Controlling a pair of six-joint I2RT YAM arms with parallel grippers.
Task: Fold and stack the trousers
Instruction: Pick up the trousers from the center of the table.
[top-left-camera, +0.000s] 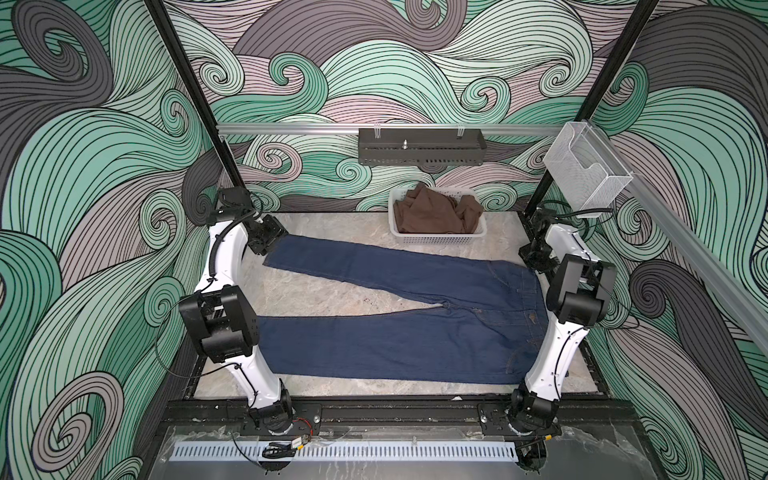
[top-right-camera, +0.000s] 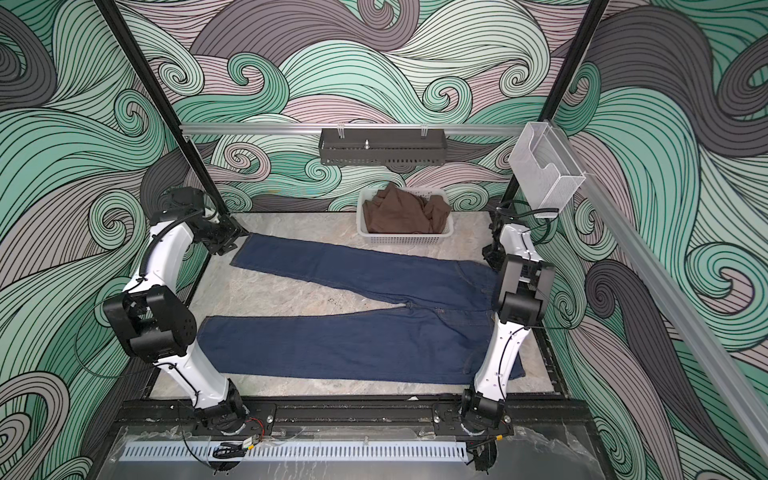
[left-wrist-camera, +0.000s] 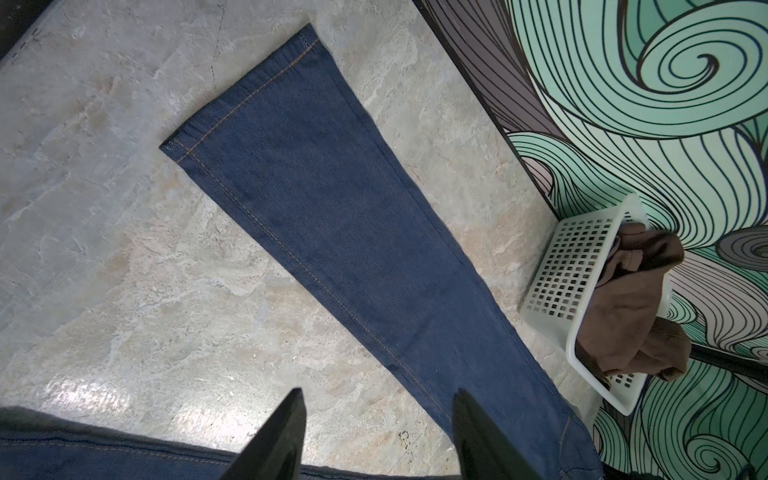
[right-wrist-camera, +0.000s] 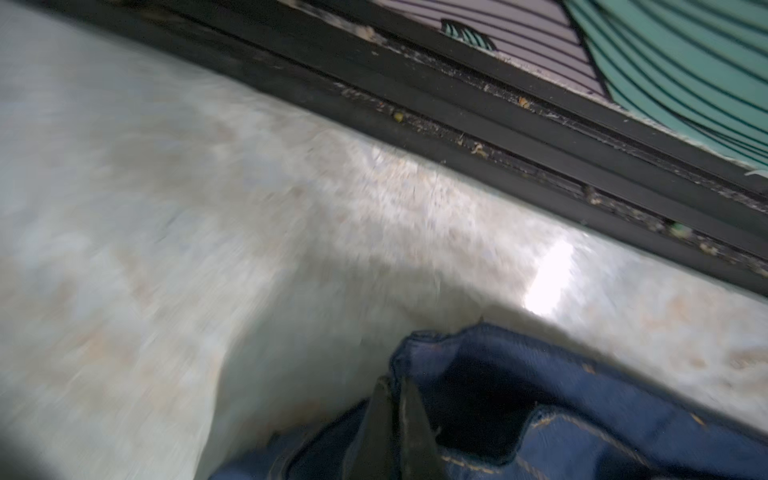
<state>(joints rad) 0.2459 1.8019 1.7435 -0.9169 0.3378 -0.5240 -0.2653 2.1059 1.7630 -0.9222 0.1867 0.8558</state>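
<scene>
Dark blue jeans (top-left-camera: 415, 340) lie flat on the marbled desk (top-left-camera: 324, 291). The waistband is toward the robot's right, and the two legs spread in a V toward its left. The near leg runs along the front of the desk, and tan stitching shows on the seams.

Further back, at the waistband's far corner, the right claw (right-wrist-camera: 392, 384) is pinched together on the denim edge. The right wrist view is blurred, but it shows the two dark fingers meeting on a fold of blue cloth, with the waistband raised off the desk just beside them.

At the far left, the left claw (left-wrist-camera: 376, 392) hangs near the hem of the far leg in both top views. In the left wrist view its fingers stand moderately apart with nothing between them.

Behind the far leg, against the back wall, a white perforated basket (top-left-camera: 436, 240) holds a crumpled brown garment (top-left-camera: 428, 212).
</scene>
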